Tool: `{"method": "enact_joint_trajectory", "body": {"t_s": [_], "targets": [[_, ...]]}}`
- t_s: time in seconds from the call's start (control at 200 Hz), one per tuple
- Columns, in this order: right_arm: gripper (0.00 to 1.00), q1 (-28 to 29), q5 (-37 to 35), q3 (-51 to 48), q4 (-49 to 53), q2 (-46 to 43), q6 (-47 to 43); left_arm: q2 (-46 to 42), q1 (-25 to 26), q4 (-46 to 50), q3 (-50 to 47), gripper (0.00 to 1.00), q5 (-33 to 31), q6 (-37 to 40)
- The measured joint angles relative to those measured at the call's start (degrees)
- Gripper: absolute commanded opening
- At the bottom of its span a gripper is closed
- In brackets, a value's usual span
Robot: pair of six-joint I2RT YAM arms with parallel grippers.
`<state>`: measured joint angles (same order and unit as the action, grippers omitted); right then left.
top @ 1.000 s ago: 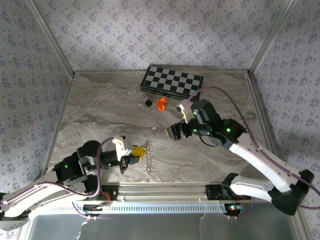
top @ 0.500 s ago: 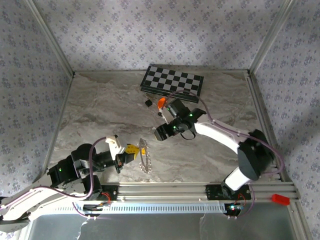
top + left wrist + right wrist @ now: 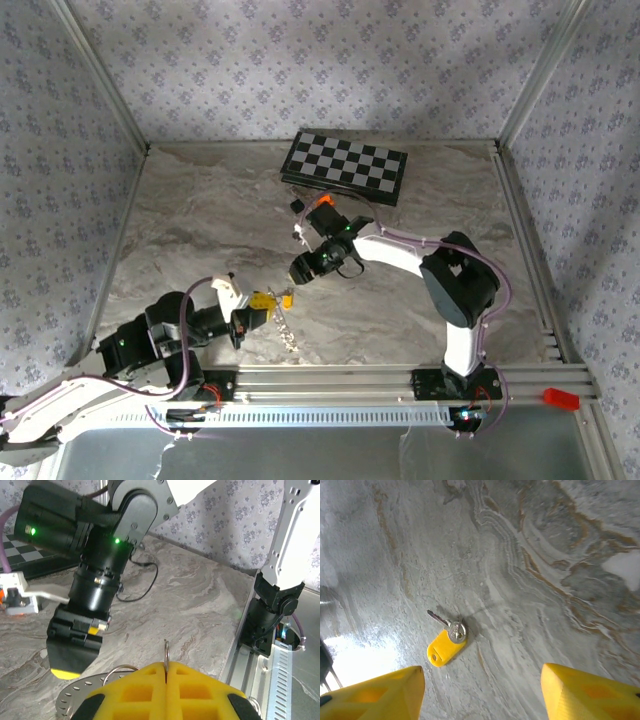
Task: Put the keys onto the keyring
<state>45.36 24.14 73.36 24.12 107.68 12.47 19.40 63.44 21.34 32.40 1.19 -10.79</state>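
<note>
A small key (image 3: 447,642) with a yellow tag lies flat on the marbled surface (image 3: 545,555). The right arm's jaws hang over the surface near it, yellow pads (image 3: 385,690) spread wide with nothing between them. Close by, the left arm's jaws are pressed together, pinching the thin silvery keyring (image 3: 166,654) upright, held clear of the surface.

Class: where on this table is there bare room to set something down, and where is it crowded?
Bare table: back-left, between left wall and chessboard; right side, beyond the right arm. Crowded: front-centre, where left gripper, right gripper, key and ring cluster.
</note>
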Motion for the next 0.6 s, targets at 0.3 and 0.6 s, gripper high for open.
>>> {"method": "enact_joint_trajectory", "body": {"t_s": [0.3,0.6], "targets": [[0.56,2.4,0.8,0.2,-2.3,3.0,0.8,-2.4,0.0,-0.1,-0.5,0.00,0.0,-0.1],[0.49,3.1,0.8,2.2,-2.7,6.0,0.9,-3.3,0.0,-0.2,-1.0,0.00,0.0,-0.3]]}}
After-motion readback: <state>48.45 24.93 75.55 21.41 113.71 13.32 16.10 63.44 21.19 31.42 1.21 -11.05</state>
